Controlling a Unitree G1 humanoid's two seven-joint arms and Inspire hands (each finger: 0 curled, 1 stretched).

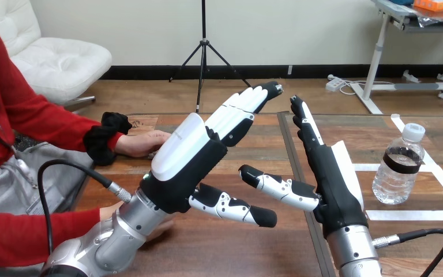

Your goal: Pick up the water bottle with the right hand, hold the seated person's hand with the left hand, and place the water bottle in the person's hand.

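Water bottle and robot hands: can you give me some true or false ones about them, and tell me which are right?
1. The water bottle stands upright on the table. True.
2. The right hand is holding the water bottle. False: that hand is open and apart from the bottle, which stands to its right.
3. The left hand has straight fingers. True.
4. The left hand is gripping the person's farther hand. False: its fingers are not curled round that hand, which lies flat on the table.
5. The bottle has no cap. False: a white cap is on it.
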